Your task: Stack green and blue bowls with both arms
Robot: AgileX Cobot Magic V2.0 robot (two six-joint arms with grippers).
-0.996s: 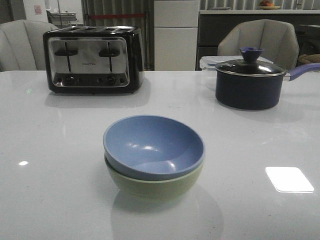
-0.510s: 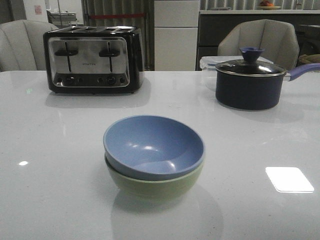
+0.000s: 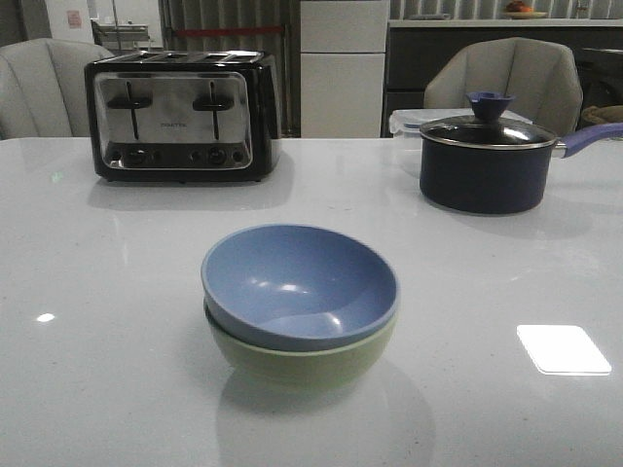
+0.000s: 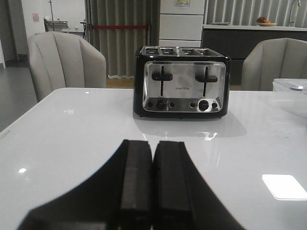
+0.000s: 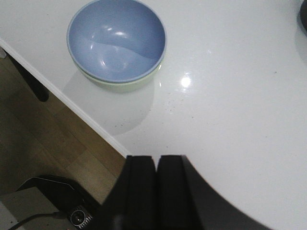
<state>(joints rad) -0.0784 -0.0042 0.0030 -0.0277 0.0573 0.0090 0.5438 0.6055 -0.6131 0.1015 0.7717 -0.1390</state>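
Blue bowl (image 3: pixel 299 282): it is seated inside the green bowl (image 3: pixel 302 358), with its rim riding slightly higher at the 9 o'clock side of the stack in the front view, so a small tilt is suggested.

Green bowl: it is rested on the tabletop (image 3: pixel 117 292) near the front centre, carrying the blue bowl; only its outer wall and rim are shown.

Left end effector (image 4: pixel 152 184): its fingers are pressed together with nothing between them; it is held over bare tabletop, pointed toward the toaster (image 4: pixel 182 81), well apart from the bowls.

Right end effector (image 5: pixel 156 189): its fingers are likewise clenched on nothing; it is held above the tabletop edge, with the stack seen from above and well apart from it.

Arms in front view: neither arm is shown there.

Surroundings: the toaster is placed at 11 o'clock from the stack, and a dark lidded saucepan (image 3: pixel 487 161) at 1 o'clock, both well apart from the bowls.

Step in hand: the stacking is judged to be done, since one bowl is nested in the other and neither is gripped; the closing stage is taken to be in hand.

Next move: little is called for beyond the arms being kept clear of the stack. If the tilt were to be corrected, an opened end effector would have to be brought to the raised rim with care, so that the stack is not pushed across the tabletop.
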